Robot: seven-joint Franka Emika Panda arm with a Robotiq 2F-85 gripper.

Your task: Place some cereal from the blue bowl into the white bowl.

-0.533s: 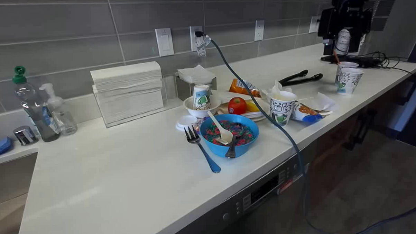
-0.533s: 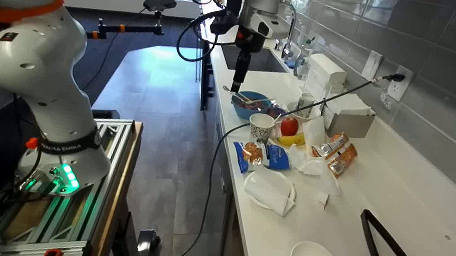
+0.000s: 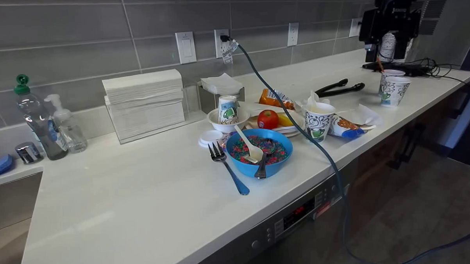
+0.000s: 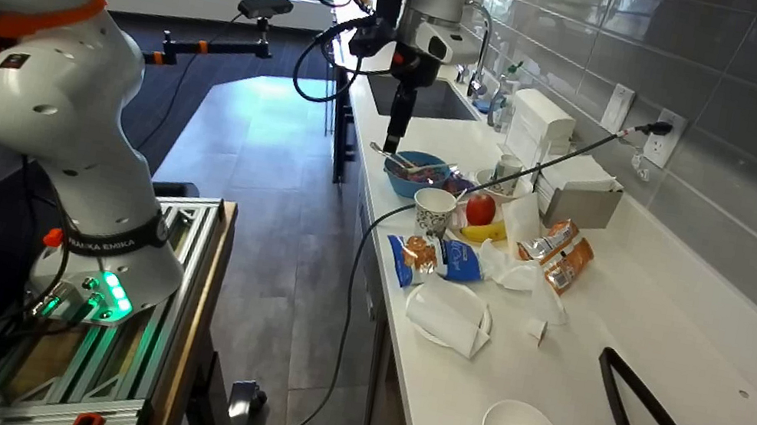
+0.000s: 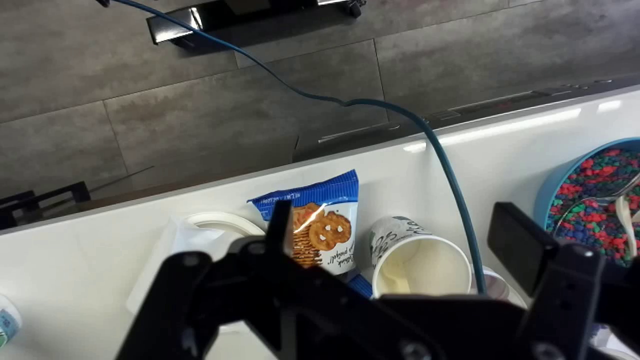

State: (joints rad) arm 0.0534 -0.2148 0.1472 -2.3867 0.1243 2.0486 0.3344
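In an exterior view, a robot's claw (image 3: 386,58) hangs spread, pinching nothing, high over the counter (image 3: 143,197) toward its far end. No scoop looks begun; this reads as the approach. Cereal (image 3: 280,150) lies in the blue bowl (image 3: 242,167) near the front edge, a white spoon (image 3: 255,152) and a metal spoon (image 3: 261,168) resting in it. Farther back sits the white bowl (image 3: 225,128), a paper cup (image 3: 228,112) standing inside and hiding part of its floor. The claw's depth is hard to judge.

The arm (image 4: 81,90) reaches in over the front edge in an exterior view, where the claw shows edge-on, its sides overlapping; the tip seems to meet the blue bowl, though that is probably only the line of sight.

In the wrist view, the fingers (image 5: 517,243) stand wide apart above a pretzel bag (image 5: 325,227) and a patterned cup (image 5: 437,260). The next move likely calls for a shift to the blue bowl, then a grip on a spoon handle, or on the bowl's rim to pour. The cable (image 5: 451,177), running beneath the claw, could snag. The blue bowl is cut off at right; the white bowl cannot be made out.
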